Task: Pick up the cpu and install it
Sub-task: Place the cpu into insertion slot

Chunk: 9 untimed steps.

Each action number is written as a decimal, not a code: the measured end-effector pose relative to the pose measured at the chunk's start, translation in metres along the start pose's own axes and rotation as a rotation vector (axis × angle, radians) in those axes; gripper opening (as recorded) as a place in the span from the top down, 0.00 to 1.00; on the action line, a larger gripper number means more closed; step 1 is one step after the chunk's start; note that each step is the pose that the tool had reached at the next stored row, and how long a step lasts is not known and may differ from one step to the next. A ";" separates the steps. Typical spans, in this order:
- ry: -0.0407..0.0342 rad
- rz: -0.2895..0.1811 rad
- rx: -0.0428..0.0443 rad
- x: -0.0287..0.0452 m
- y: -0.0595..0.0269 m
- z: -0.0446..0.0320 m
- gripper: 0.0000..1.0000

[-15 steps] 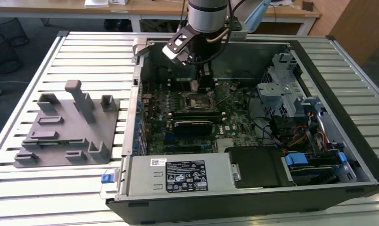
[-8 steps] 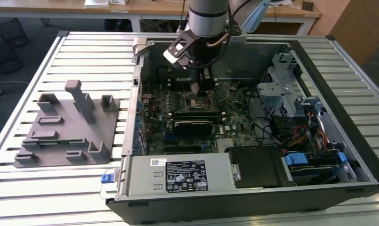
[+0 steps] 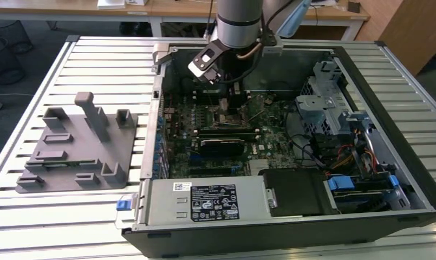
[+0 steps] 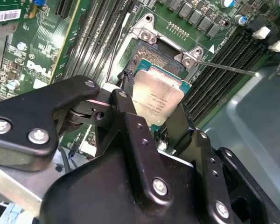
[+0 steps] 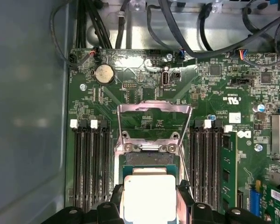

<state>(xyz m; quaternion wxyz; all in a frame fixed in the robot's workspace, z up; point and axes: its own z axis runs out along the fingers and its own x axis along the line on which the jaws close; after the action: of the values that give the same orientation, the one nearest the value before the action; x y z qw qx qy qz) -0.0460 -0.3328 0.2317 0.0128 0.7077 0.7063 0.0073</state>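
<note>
One relation is what counts right now: the cpu (image 4: pixel 157 95) against the socket (image 5: pixel 147 160) underneath it. My pincer (image 4: pixel 154 112) is pinching the chip by two opposite edges, a finger (image 4: pixel 124 105) on either side, silver lid facing my wrist. So the chip isn't off to any side of me. It's dead centre between the fingers, low over the motherboard (image 3: pixel 275 141) inside the open computer case (image 3: pixel 275 241).

In the first wrist view the chip's edges run pretty much square with the socket frame. A strip of bare socket shows past the chip on the side of the load plate (image 5: pixel 154 112), which stands flipped open. The thin lever (image 4: pixel 228 69) is swung out clear.

Can't tell whether the chip is touching the socket or hanging over it — my guess is just above and a touch short of centred, though that could be the camera angle.
</note>
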 end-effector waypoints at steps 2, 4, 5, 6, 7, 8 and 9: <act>-0.0001 0.000 0.0000 0.0000 -0.0001 0.0035 0.47; -0.0001 0.000 0.0000 0.0000 -0.0001 0.0070 0.47; -0.0001 0.000 -0.0001 0.0001 -0.0001 0.0088 0.47; -0.0002 0.000 0.0000 0.0001 -0.0002 0.0101 0.47; -0.0002 0.000 0.0000 0.0001 -0.0002 0.0113 0.47; -0.0002 0.000 0.0000 0.0001 -0.0002 0.0123 0.47; -0.0002 0.000 0.0000 0.0001 -0.0003 0.0135 0.47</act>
<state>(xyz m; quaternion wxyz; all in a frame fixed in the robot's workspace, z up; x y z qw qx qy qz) -0.0459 -0.3328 0.2182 0.0128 0.7077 0.7063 0.0073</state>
